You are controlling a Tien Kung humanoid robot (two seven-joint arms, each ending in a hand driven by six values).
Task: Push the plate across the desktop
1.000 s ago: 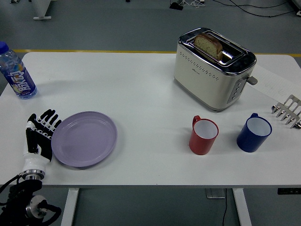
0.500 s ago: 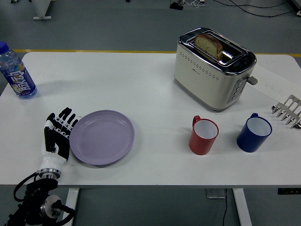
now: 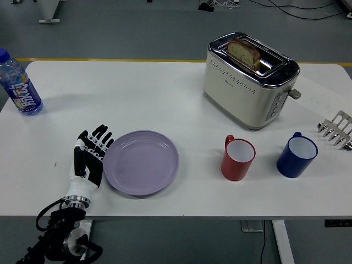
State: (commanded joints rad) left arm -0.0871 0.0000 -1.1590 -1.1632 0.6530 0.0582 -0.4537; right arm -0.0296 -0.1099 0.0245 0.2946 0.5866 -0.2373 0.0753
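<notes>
A lilac plate (image 3: pixel 141 162) lies flat on the white table (image 3: pixel 137 93), left of centre and near the front edge. My left hand (image 3: pixel 91 154) stands on edge against the plate's left rim, black fingers straight and spread, holding nothing. Its arm (image 3: pixel 60 236) rises from below the table's front edge. No right hand shows in the head view.
A red mug (image 3: pixel 238 158) stands just right of the plate, a blue mug (image 3: pixel 297 155) beyond it. A cream toaster (image 3: pixel 250 78) with bread sits at the back right. A water bottle (image 3: pixel 19 83) stands far left, a metal rack (image 3: pixel 336 129) at the right edge.
My left hand has slid rightward along the table, pushing the plate from the left side toward the red mug. The other objects have stayed put.
</notes>
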